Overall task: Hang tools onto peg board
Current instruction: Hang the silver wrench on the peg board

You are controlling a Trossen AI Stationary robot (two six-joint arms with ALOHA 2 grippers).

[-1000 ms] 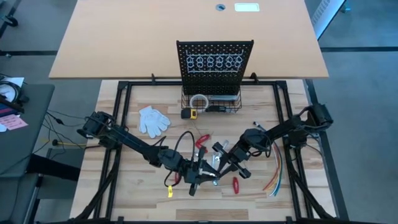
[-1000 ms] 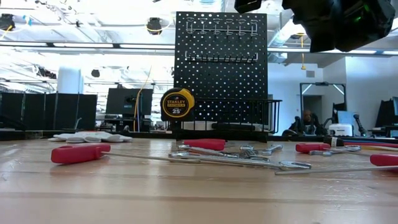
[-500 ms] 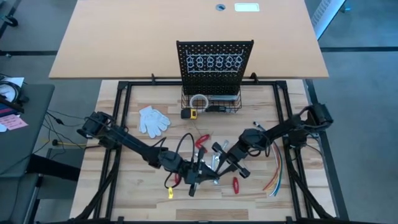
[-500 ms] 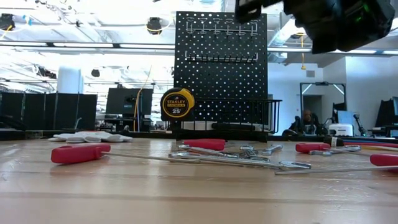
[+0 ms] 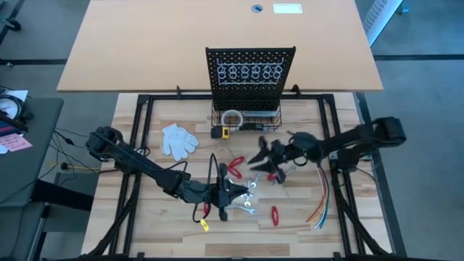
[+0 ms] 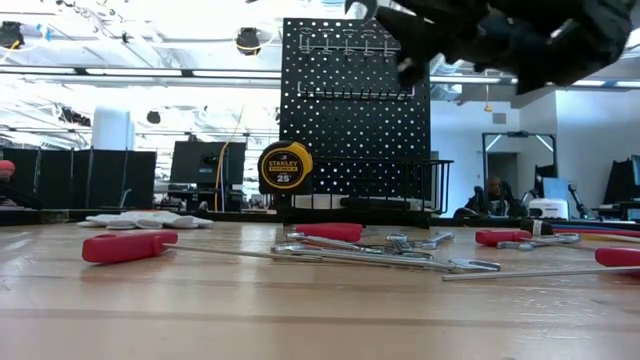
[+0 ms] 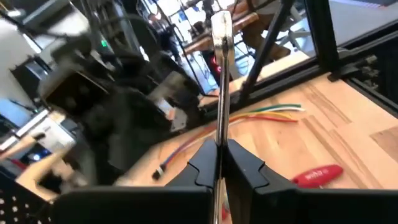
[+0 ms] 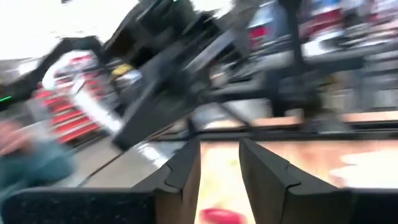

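My left claw (image 7: 219, 155) pinches a slim silver wrench (image 7: 221, 74) over the worktop (image 5: 159, 232), amid the scattered tools (image 5: 250, 196). My right claw (image 8: 219, 165) is spread and empty, raised between those and the peg board (image 5: 250, 69) behind.

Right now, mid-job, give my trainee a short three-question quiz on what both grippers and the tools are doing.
1. True or false: the left gripper is shut on a slim silver metal wrench.
2. The right gripper holds: A) red-handled pliers B) nothing C) the white glove?
3. Fill in: the yellow tape measure stands in front of the black perforated ____.

Key: 1 true; 2 B; 3 peg board.
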